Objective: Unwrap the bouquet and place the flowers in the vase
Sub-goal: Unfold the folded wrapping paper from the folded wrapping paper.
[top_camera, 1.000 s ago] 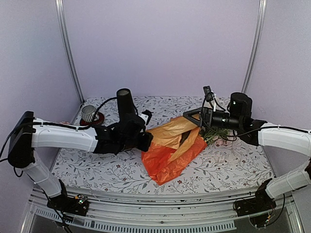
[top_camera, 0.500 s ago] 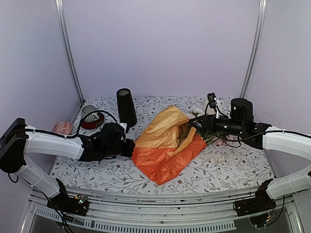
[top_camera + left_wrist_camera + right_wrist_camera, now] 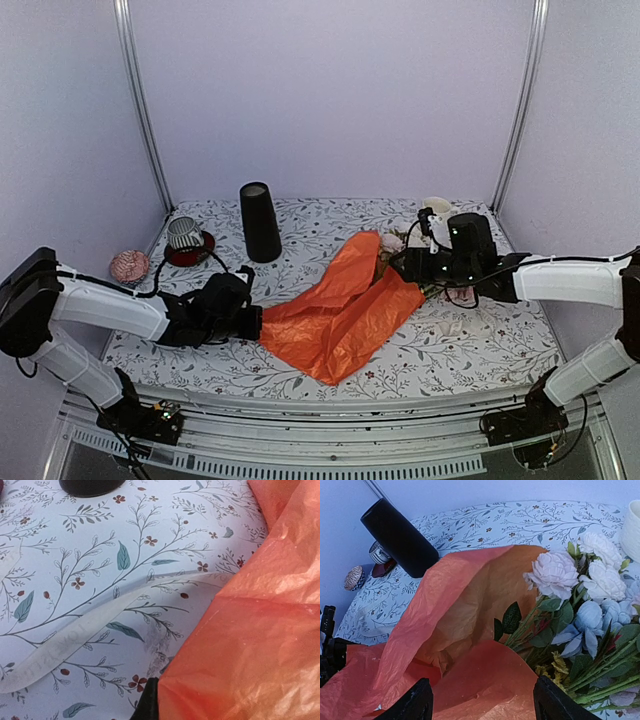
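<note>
The bouquet's orange paper (image 3: 340, 315) lies spread open on the table, tan inside (image 3: 470, 605). My left gripper (image 3: 252, 322) is shut on the paper's left edge (image 3: 240, 640); only one black fingertip (image 3: 149, 702) shows beside the paper. The flowers (image 3: 580, 600), pink, white and pale blue on green stems, lie at the paper's right end (image 3: 440, 288). My right gripper (image 3: 482, 705) stands open low over the paper just left of the stems, with nothing between its fingers (image 3: 415, 702). The black vase (image 3: 260, 222) stands upright at the back left. A whitish ribbon (image 3: 75, 635) lies loose on the cloth.
A white mug (image 3: 437, 206) stands at the back right, behind the right arm. A striped object on a red base (image 3: 185, 238) and a pinkish woven ball (image 3: 128, 265) sit at the far left. The table has a floral cloth (image 3: 480, 350).
The left gripper has shut on the paper's edge and drawn it down and to the left, flattening the wrap. The right gripper has sunk lower towards the stems.
</note>
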Controlling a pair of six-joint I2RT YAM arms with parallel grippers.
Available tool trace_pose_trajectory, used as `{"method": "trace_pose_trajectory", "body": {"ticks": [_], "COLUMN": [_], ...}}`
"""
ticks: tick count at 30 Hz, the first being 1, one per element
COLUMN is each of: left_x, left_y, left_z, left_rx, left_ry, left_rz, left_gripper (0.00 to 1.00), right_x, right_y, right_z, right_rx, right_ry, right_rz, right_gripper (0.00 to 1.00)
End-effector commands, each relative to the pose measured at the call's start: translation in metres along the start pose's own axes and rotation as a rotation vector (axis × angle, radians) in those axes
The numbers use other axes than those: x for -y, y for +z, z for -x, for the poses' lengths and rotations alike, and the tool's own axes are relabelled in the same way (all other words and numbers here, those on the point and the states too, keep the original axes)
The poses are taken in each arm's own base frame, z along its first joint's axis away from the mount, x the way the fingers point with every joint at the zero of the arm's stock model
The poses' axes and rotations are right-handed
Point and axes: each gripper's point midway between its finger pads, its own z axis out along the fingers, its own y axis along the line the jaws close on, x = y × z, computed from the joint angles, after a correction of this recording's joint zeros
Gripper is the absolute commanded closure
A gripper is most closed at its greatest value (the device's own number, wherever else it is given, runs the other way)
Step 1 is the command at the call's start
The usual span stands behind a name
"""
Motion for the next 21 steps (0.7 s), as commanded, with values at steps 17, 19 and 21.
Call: {"method": "trace_pose_trajectory", "body": {"ticks": [17,19,21], "left_x": [0.056,0.071,0.086], "left_y": [-0.055,-0.066,-0.075], "left_z": [0.052,0.057,0.061], "left_rx": [0.168,0.199,0.218], "left_ry": [0.159,0.235,0.292], "left_rz": [-0.196,-0.226,-0.254], "left_gripper": [0.20,0.18,0.16], "right_x": [0.006,0.001,-0.002], "right_y": [0.012,0.014,0.015], "right_z": [0.000,0.000,0.000], "right_rx": [-0.114,-0.122,-0.129], "right_ry": [0.396,0.404,0.403], "right_rz": [-0.192,-0.195,-0.193], "right_gripper": [0.33,0.35,0.37]}}
